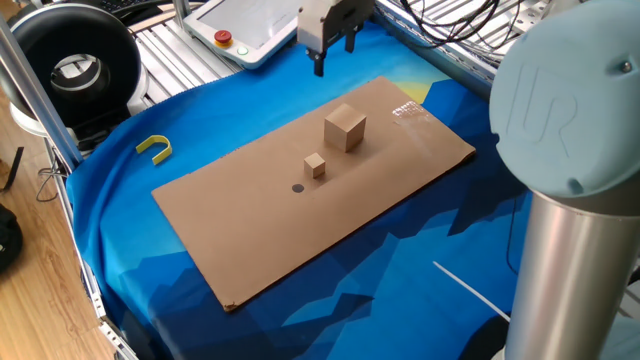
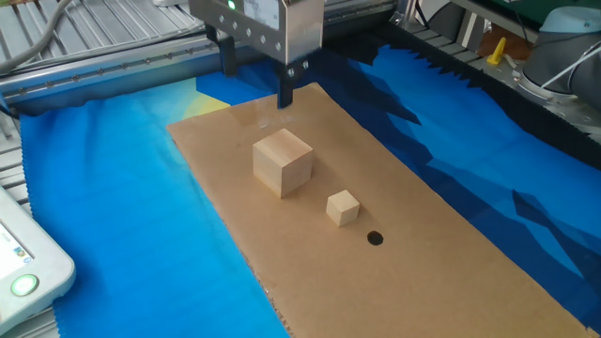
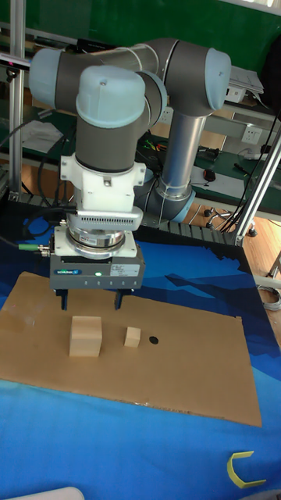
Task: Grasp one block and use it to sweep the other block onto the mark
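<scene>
Jaws wide apart, empty, above big block (image 2: 283,161), touching nothing.

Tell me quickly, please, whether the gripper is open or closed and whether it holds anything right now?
Gripper: open, holding nothing, above the big block.

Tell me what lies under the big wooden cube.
The big wooden cube rests flat on the brown cardboard sheet, which lies on blue cloth. Whatever sits directly beneath the cube's base is covered and cannot be seen.
</scene>
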`<state>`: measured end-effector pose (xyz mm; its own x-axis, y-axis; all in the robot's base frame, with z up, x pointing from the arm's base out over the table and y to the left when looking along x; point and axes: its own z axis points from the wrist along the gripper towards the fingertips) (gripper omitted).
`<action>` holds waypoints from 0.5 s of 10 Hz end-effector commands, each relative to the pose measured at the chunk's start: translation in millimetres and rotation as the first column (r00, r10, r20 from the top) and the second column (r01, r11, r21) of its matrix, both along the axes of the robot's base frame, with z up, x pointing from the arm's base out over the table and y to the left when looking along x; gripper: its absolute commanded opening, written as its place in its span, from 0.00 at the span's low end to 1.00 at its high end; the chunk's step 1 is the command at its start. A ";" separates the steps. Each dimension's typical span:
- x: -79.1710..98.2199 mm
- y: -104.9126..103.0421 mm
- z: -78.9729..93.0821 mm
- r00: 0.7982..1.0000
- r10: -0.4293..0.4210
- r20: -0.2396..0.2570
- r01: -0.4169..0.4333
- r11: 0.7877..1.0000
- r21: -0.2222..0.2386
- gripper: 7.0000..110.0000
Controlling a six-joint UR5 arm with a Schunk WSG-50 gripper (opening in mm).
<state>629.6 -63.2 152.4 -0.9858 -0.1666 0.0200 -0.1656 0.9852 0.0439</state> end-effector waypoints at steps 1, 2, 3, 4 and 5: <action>2.8 7.9 -2.7 1.000 -0.028 0.004 0.028 1.000 0.009 0.79; 3.5 7.8 -3.1 0.999 -0.040 0.005 0.040 0.999 0.008 0.79; 6.7 -1.8 -3.1 0.996 -0.090 0.015 0.091 0.995 -0.036 0.79; 6.5 -4.3 -2.6 0.994 -0.109 0.012 0.109 0.993 -0.050 0.79; 5.9 -3.1 -2.6 0.994 -0.109 0.010 0.109 0.993 -0.044 0.79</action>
